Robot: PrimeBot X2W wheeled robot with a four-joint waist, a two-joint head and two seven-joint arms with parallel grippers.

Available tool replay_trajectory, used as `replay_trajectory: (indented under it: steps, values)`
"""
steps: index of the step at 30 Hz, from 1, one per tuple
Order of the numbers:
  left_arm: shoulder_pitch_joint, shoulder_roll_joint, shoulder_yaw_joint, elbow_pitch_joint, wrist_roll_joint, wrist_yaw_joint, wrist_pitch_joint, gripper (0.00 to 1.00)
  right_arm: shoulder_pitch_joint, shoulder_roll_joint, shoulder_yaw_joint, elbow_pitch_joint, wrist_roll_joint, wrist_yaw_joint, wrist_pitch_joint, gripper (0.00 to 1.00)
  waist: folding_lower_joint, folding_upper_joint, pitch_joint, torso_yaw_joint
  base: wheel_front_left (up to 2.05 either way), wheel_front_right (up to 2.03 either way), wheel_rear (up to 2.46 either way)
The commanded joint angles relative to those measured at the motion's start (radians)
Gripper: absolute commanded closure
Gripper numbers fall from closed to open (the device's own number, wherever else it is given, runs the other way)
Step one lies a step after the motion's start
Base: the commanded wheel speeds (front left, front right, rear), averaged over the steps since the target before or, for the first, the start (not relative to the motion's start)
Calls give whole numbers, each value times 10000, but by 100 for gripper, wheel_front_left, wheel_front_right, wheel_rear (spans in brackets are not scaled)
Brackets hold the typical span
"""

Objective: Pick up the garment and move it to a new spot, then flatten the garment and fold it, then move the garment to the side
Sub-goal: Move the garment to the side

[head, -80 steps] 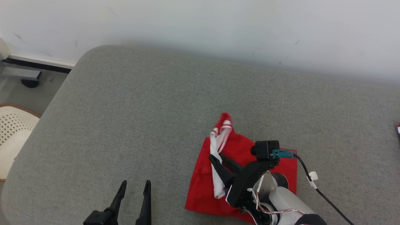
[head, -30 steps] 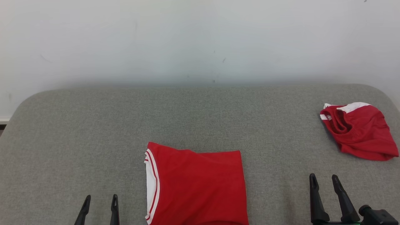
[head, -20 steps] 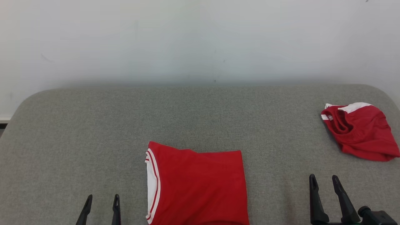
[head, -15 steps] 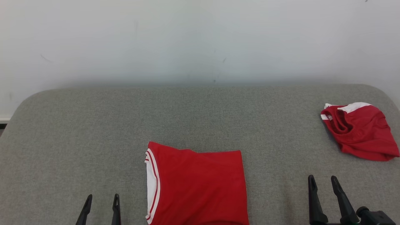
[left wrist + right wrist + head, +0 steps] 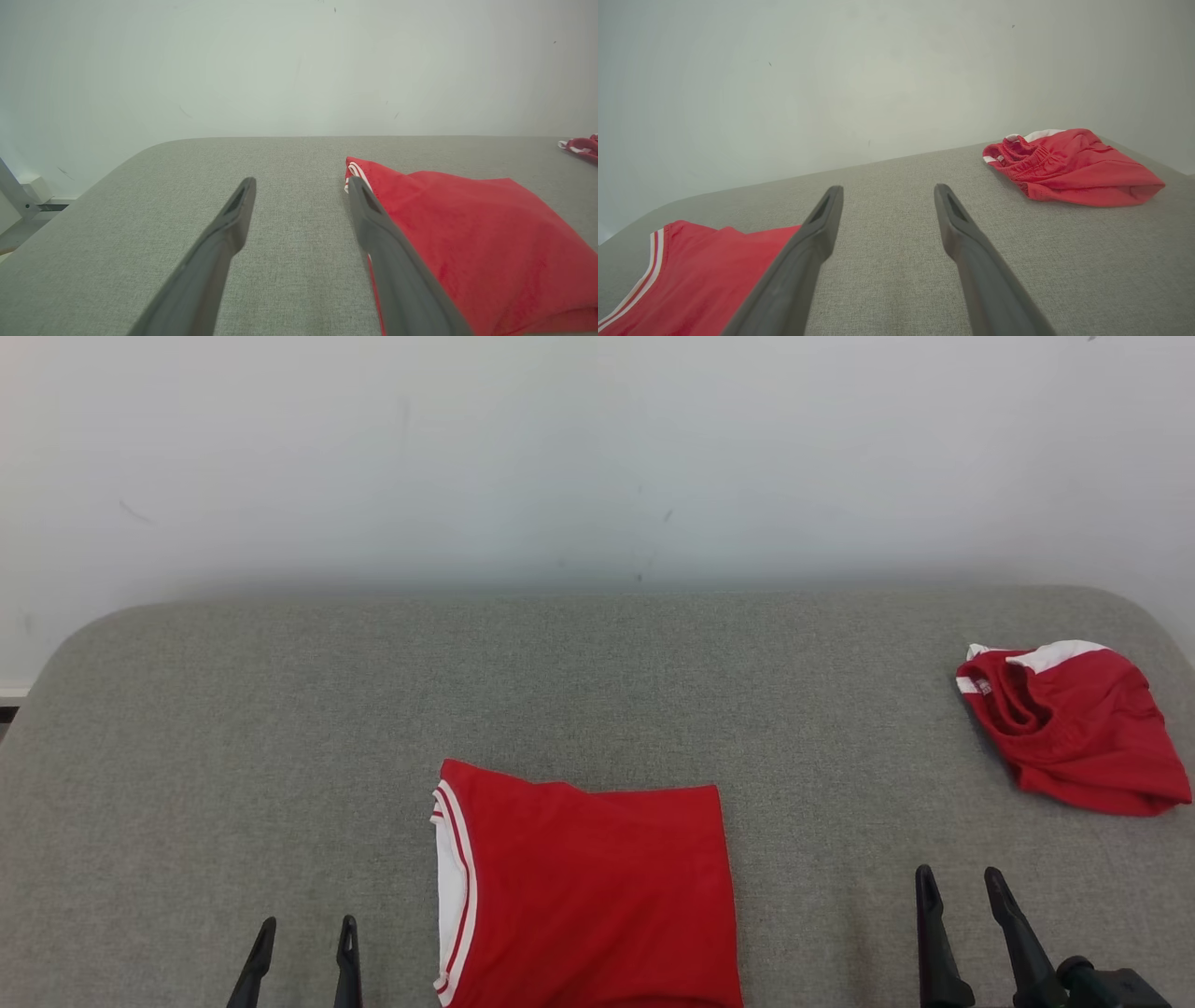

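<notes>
Scene: A folded red garment point(image 5: 588, 896) lies flat on a grey padded surface point(image 5: 373, 709) set against a pale wall point(image 5: 560, 448), with two dark grippers at either side of it.
Garment position: At 6 o'clock in the head view, on the near middle of the surface, its near edge cut off by the bottom of the picture.
Garment heading: The white-striped trim faces 9 o'clock and runs along the 12-to-6 line. The plain red side faces 3 o'clock.
Long axis: Cannot be told, since the near end is out of the picture.
Left gripper point(image 5: 308, 924): At 7 o'clock, fingers spread wide and pointing to 12, holding nothing. It is just beside the trimmed edge, apart from the cloth.
Right gripper point(image 5: 958, 875): At 5 o'clock, fingers likewise wide apart and bare, pointing to 12 and well apart from the plain side of the cloth.
Second item: A crumpled red garment point(image 5: 1074, 728) with white trim sits at 3 o'clock near the surface's far right corner, well apart from the folded one.
</notes>
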State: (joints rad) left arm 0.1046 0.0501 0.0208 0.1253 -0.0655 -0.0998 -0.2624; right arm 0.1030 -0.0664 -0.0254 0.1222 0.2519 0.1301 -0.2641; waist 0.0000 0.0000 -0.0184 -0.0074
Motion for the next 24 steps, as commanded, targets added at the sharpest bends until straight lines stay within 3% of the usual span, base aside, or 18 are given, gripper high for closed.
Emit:
replay_trajectory:
  steps: [1,24]
  values:
    - [174,4,-4,5,2,34,-24,0,39,38,-5,50,-64,5,0,0,0,0,-4,0,0,0,0]
    - [213,4,-6,93,-110,115,-24,0,74,74,140,501,-316,5,0,0,0,0,-75,-19,0,0,0]
